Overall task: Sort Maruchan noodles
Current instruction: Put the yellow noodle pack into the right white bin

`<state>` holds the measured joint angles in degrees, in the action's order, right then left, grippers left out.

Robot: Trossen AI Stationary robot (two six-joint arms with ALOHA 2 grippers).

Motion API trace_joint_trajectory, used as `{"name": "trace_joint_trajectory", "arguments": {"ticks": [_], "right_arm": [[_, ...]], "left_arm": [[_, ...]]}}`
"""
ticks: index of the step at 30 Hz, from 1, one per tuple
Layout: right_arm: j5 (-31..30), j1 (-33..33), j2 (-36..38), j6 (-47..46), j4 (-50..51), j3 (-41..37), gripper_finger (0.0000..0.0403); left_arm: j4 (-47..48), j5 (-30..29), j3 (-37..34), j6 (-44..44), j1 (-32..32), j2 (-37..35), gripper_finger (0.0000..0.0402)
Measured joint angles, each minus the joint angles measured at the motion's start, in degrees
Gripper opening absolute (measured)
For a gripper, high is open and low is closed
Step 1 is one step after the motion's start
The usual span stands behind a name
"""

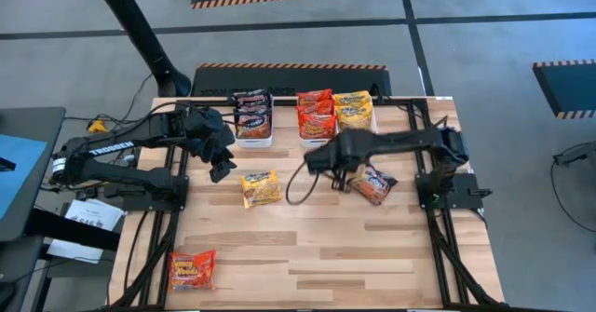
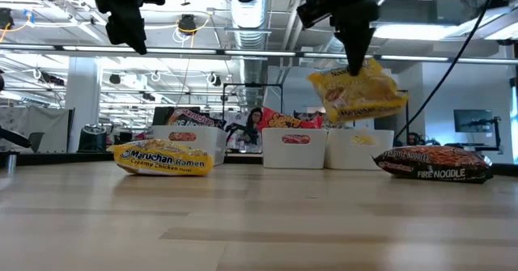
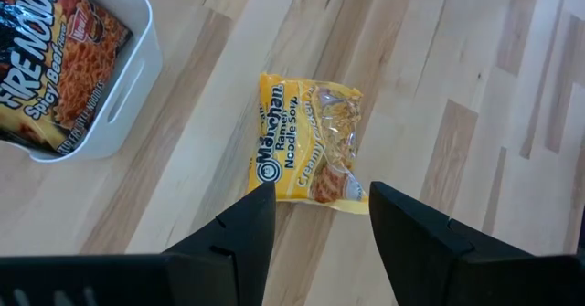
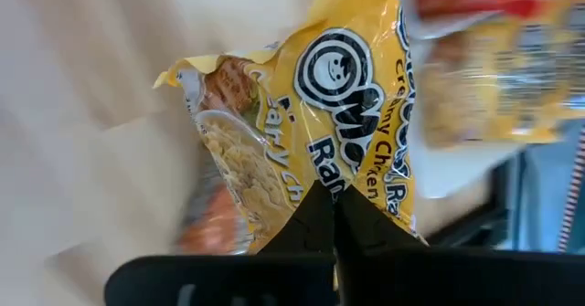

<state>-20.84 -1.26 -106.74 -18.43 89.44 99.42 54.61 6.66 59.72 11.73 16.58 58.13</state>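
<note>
My right gripper [image 2: 354, 61] hangs above the table's middle [image 1: 318, 160], shut on a yellow Maruchan packet [image 2: 356, 93] that dangles under it. My left gripper [image 1: 222, 170] is open and raised, just left of another yellow packet [image 1: 261, 189] that lies flat on the wood; in the left wrist view the fingers [image 3: 320, 205] frame that packet's near edge [image 3: 311, 142] from above without touching it. A dark Fire Noodle packet [image 1: 372, 183] lies right of the right gripper, and a red packet [image 1: 193, 268] lies by the near left corner. My right gripper pinches the yellow packet at one edge [image 4: 320, 174] between its two shut fingertips [image 4: 311, 216], coming from above and pointing down. The packet is lifted clear of the table and hangs tilted below the fingers [image 2: 352, 67].
Three white bins stand side by side at the far edge: the left one [image 1: 252, 141] with dark packets, the middle one [image 1: 317, 137] with red ones, the right one [image 1: 355, 126] with yellow ones. Bare wood spreads over the near half of the table [image 1: 354, 256].
</note>
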Motion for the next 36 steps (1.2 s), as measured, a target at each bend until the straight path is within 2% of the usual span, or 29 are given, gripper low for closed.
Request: {"name": "trace_joint_trajectory", "arguments": {"ticks": [5,14,19,23,29,36], "right_arm": [[-7.0,6.6,4.9,3.7,-0.5,0.0,0.0004],[-14.9,17.9,11.8,15.9,-6.3,0.0,0.0005],[-15.2,22.8,11.8,22.5,-9.8,-0.3,0.0006],[-15.3,24.9,11.9,27.3,-15.0,-4.9,0.0006],[-15.2,26.3,11.8,28.5,-19.1,-12.9,0.0007],[-13.6,26.3,11.8,31.0,-25.8,-18.7,0.0008]], "left_arm": [[0.0,0.0,0.0,0.8,0.0,0.0,0.0164],[0.0,0.0,0.0,1.4,0.0,0.0,0.0164],[0.0,-0.4,0.0,1.4,0.0,0.0,0.0164],[0.0,-2.6,0.0,1.6,0.0,0.0,0.0164],[0.0,-4.2,0.0,3.0,0.0,0.0,0.0164],[0.0,-4.3,0.0,3.1,0.0,0.0,0.0164]]}}
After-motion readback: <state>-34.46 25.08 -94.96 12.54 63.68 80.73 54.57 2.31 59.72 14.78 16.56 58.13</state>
